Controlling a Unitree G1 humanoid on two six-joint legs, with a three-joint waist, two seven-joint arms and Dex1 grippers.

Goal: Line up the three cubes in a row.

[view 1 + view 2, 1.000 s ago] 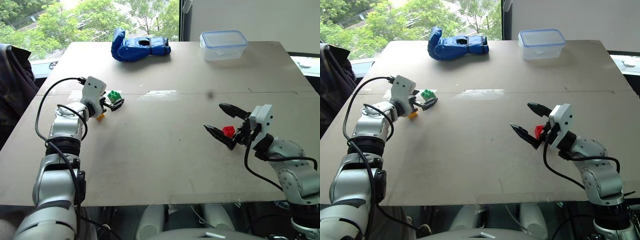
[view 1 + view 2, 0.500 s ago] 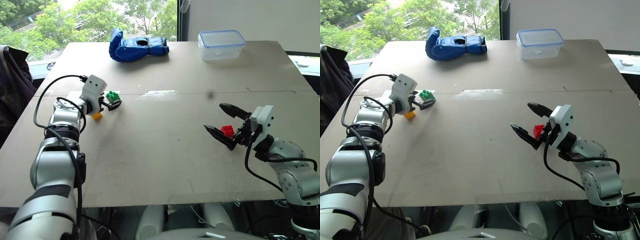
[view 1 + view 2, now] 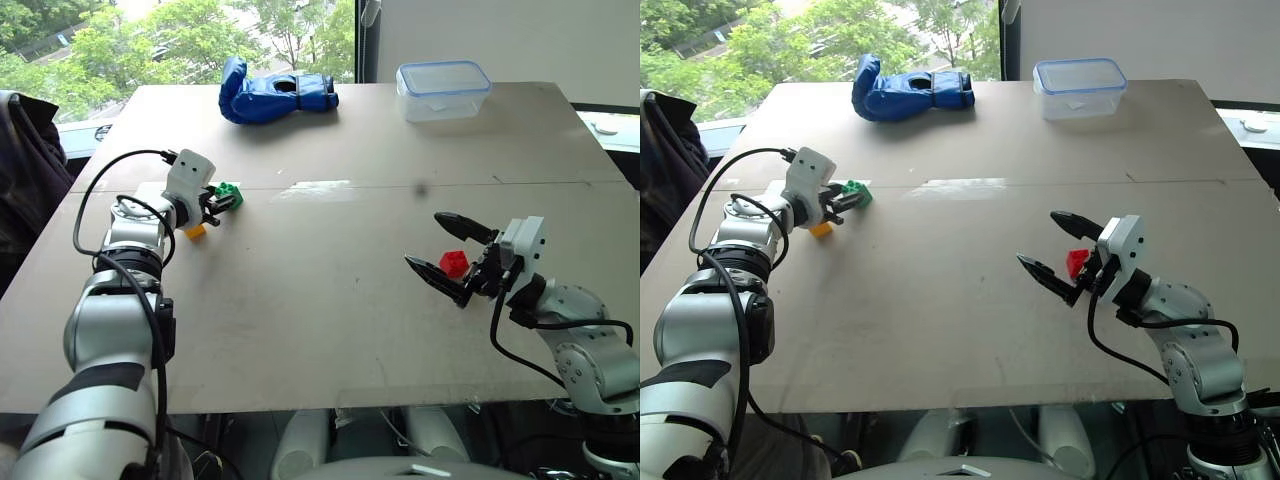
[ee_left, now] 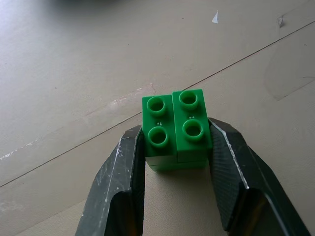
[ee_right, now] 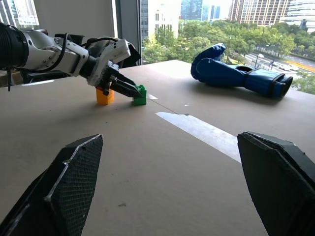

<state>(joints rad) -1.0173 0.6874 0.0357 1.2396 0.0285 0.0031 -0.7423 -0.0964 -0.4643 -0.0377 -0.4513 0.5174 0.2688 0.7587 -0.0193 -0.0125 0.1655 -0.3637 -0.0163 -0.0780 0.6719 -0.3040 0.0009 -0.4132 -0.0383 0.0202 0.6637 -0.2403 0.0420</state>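
The green cube sits on the table's left side, and my left gripper is shut on it; the left wrist view shows both fingers pressed against the sides of the green cube. The yellow cube rests on the table just beside that gripper, nearer me. On the right, the red cube shows between the spread fingers of my open right gripper; I cannot tell whether it touches them. The right wrist view looks across at the green cube and yellow cube.
A blue glove and a clear plastic box lie near the far edge of the grey table. Dark cloth hangs past the table's left edge. A seam crosses the table's middle.
My left gripper's fingers have closed onto the green cube. The right gripper and the red and yellow cubes stay where they were.
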